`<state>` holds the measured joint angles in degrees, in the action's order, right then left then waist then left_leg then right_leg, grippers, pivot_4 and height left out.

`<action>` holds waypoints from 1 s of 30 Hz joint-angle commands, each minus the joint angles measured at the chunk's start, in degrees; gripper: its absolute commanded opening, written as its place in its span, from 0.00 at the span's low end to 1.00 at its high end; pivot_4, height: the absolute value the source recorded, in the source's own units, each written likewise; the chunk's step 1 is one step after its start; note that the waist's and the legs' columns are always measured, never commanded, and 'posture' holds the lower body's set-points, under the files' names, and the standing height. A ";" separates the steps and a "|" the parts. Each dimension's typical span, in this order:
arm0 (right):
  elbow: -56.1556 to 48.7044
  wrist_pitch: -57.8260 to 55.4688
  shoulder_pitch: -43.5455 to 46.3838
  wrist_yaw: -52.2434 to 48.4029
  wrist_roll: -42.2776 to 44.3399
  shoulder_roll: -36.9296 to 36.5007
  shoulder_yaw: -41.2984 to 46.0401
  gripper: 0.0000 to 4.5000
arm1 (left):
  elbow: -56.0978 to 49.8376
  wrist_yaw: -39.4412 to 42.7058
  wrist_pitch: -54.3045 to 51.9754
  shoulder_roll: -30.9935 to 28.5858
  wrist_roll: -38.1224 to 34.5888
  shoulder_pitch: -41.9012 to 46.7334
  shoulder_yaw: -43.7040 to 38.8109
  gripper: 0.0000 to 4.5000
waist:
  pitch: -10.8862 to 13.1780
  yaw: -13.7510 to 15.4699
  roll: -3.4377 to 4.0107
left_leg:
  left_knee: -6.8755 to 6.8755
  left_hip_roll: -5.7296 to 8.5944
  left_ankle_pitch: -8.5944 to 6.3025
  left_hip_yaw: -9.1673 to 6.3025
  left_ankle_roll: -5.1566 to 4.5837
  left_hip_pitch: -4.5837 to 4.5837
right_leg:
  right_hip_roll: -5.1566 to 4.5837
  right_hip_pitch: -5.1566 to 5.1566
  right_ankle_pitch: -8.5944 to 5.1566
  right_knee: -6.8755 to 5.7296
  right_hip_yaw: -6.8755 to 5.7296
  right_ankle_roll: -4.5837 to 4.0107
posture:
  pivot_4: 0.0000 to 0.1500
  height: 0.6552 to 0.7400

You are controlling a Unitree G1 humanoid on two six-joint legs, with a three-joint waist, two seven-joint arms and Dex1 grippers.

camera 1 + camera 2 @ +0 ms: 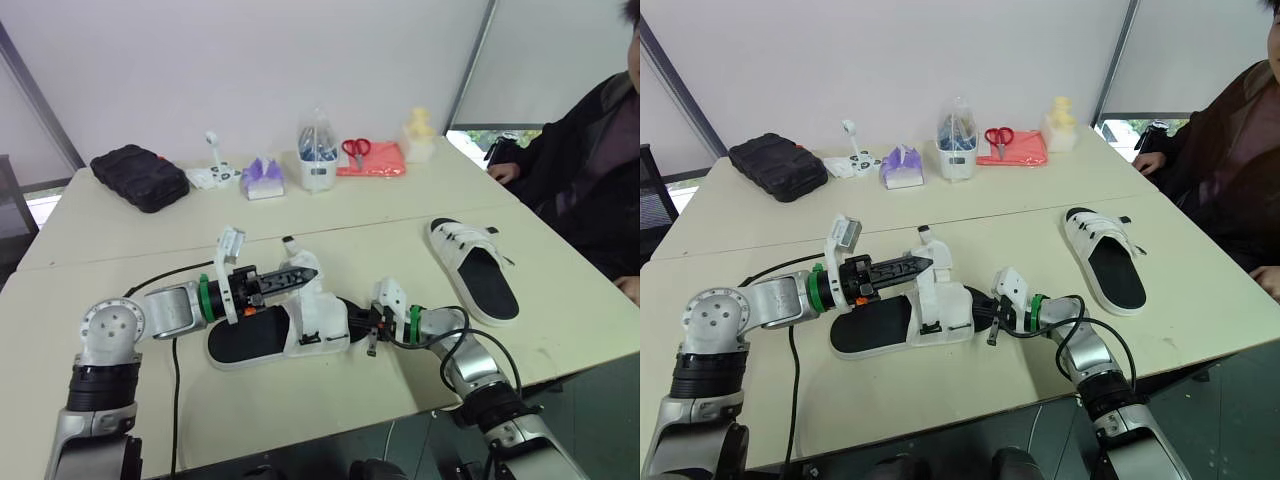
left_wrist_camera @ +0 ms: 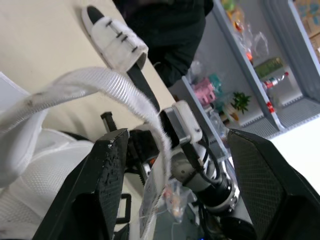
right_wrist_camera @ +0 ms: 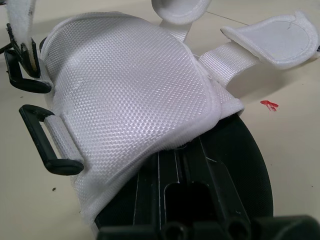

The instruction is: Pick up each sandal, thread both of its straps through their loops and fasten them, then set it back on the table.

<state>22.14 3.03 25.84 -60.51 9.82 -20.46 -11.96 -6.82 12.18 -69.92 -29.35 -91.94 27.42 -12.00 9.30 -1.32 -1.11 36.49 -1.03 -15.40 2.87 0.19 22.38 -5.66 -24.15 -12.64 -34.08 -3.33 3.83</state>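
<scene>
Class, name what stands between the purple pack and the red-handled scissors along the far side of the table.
A white tub with a clear bag in it stands between the purple pack and the scissors, seen in both eye views.

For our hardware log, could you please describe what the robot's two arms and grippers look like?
Both arms are silver-grey, with round joints, a green ring and a white boxy camera module at each wrist. The left gripper has black, rough-surfaced jaws that taper; the right gripper is also black. A black cable runs beside the left arm, and black cables loop over the right arm.
</scene>
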 commanded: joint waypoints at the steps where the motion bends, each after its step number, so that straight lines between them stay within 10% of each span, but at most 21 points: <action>1: 5.54 -2.44 -2.11 0.06 -4.10 0.18 -3.60 0.00 | -7.42 -3.90 2.17 -1.23 -6.93 -3.32 -0.85 0.74 | 0.00 0.00 0.00 | -0.04 0.00 0.02 0.00 0.03 0.00 | -0.01 0.00 0.00 0.00 0.00 0.00 | 1.00 1.00; 21: 8.03 -1.62 -0.18 -1.21 -5.03 0.60 -4.34 0.00 | -8.16 5.34 5.72 -3.61 10.72 -5.92 6.42 0.74 | 0.00 0.06 -0.01 | -0.16 0.01 0.20 0.03 -0.02 -0.08 | 0.15 -0.12 0.08 0.00 -0.05 -0.14 | 1.00 1.00; 30: 7.17 -0.98 -1.49 -0.77 -5.25 0.80 -4.62 0.00 | -10.43 8.52 7.85 -0.55 17.74 -6.86 8.72 0.01 | -0.01 0.14 -0.03 | -0.16 0.02 0.21 0.04 -0.03 -0.09 | 0.15 -0.10 0.08 0.00 -0.04 -0.14 | 1.00 1.00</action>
<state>24.81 4.31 27.42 -61.84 9.61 -19.82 -12.20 -14.96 19.71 -63.29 -30.24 -75.95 20.80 -3.86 9.29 -1.18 -1.14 36.33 -1.02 -15.19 2.91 0.16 22.29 -5.51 -24.25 -12.56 -34.08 -3.37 3.68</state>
